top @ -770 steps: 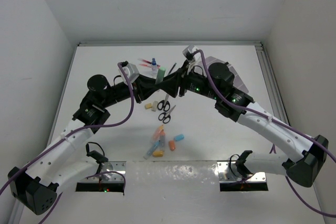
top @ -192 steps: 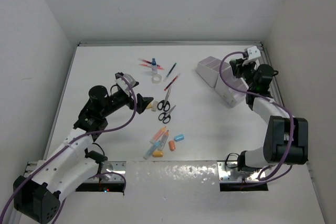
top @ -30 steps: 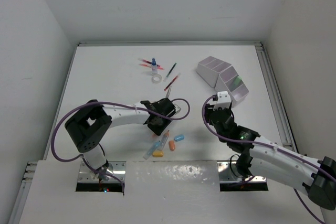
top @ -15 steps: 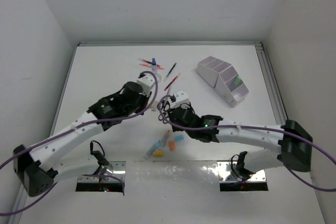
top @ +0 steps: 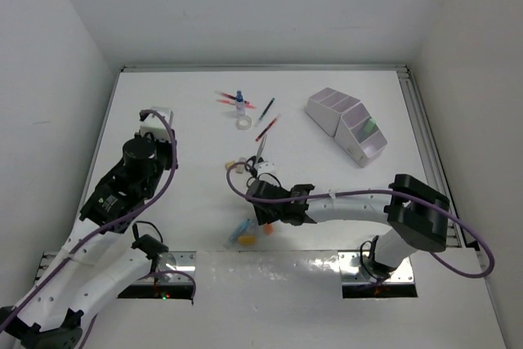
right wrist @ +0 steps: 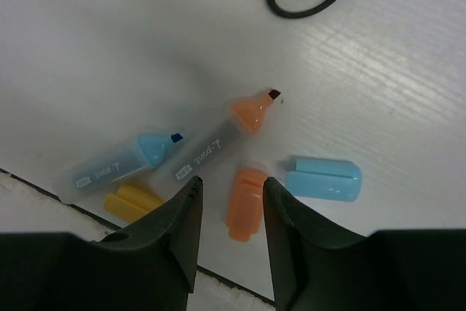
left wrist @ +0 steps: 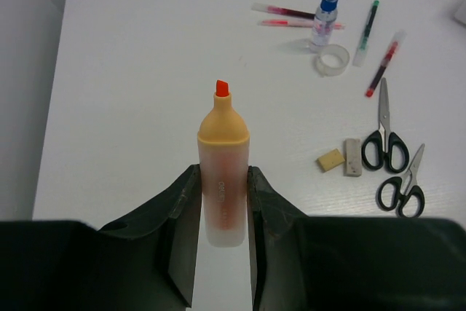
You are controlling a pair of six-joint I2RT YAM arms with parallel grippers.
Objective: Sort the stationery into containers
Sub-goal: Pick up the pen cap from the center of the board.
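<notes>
ROBOT SORTS DESK CLUTTER: The left arm (top: pixel 122 181) holds an uncapped yellow-orange highlighter (left wrist: pixel 223 180) above the white worktop (top: pixel 180 96). Its fingers (left wrist: pixel 182 209) are clamped on both sides of the barrel, and the red-orange tip points away from the wrist. From overhead, this arm sits at the left of the frame, apart from the scattered stationery.

The right arm (top: pixel 351 200) stretches low across the bottom centre of the overhead frame. Its fingers (right wrist: pixel 182 227) stand apart, straddling an orange cap (right wrist: pixel 245 205) that lies on the worktop. In the wrist view a sliver of white shows between the cap and the left-hand finger. A blue cap (right wrist: pixel 322 178) lies just right of the orange one and a yellow cap (right wrist: pixel 131 203) to its left. Above them rest an uncapped peach highlighter with a dark tip (right wrist: pixel 226 136) and a blue highlighter (right wrist: pixel 124 159).

Farther up the worktop lie two pairs of black-handled scissors (left wrist: pixel 384 125), with two beige erasers (left wrist: pixel 330 159) just beside them. Beyond those are a tape ring (left wrist: pixel 332 60), a blue-capped spray bottle (left wrist: pixel 325 14), red pens (left wrist: pixel 287 12) and a green-capped pen (left wrist: pixel 366 23).

The white stepped organiser (top: pixel 347 120) stands at the upper right, well apart from both arms. A green item (top: pixel 369 126) shows in a compartment toward its lower-right end.
</notes>
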